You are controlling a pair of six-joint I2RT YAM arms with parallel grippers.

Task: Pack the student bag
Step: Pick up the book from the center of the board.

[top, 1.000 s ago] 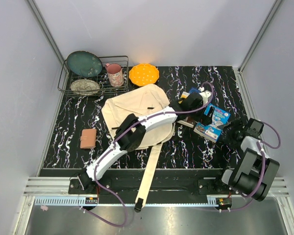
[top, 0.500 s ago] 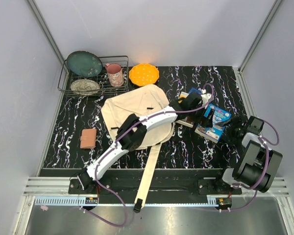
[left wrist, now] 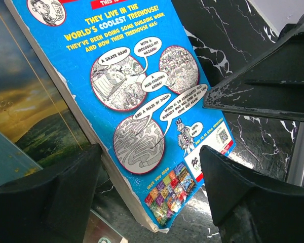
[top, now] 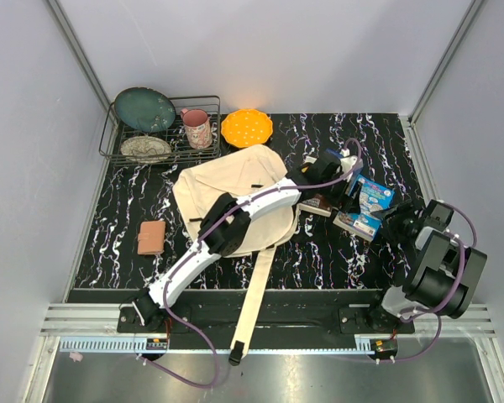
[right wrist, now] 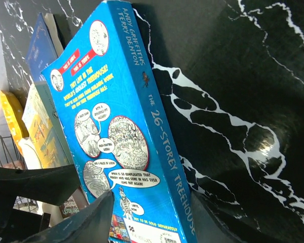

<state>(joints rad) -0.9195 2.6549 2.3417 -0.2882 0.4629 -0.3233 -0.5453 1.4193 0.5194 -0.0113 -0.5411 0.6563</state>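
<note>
The student bag (top: 235, 189) lies flat at the table's middle, its long strap (top: 256, 294) trailing toward the near edge. Right of the bag is a small pile of books. A blue book (top: 370, 197) lies flat. My left gripper (top: 340, 180) has reached across the bag and is open, with the blue book's (left wrist: 142, 101) lower corner between its fingers (left wrist: 45, 197). My right gripper (top: 389, 225) is closing on the blue book (right wrist: 116, 131), one finger (right wrist: 76, 220) on the cover and the other beyond the spine.
Other books (right wrist: 40, 131) lie to the left of the blue one, one with a landscape cover (left wrist: 25, 116). At the back left are a wire rack (top: 109, 138) with plates, a pink mug (top: 196, 128) and an orange bowl (top: 246, 127). A brown wallet (top: 151, 238) lies left of the bag.
Both grippers have narrowed around the blue book. The book still lies flat, and the right arm has moved in toward it.
</note>
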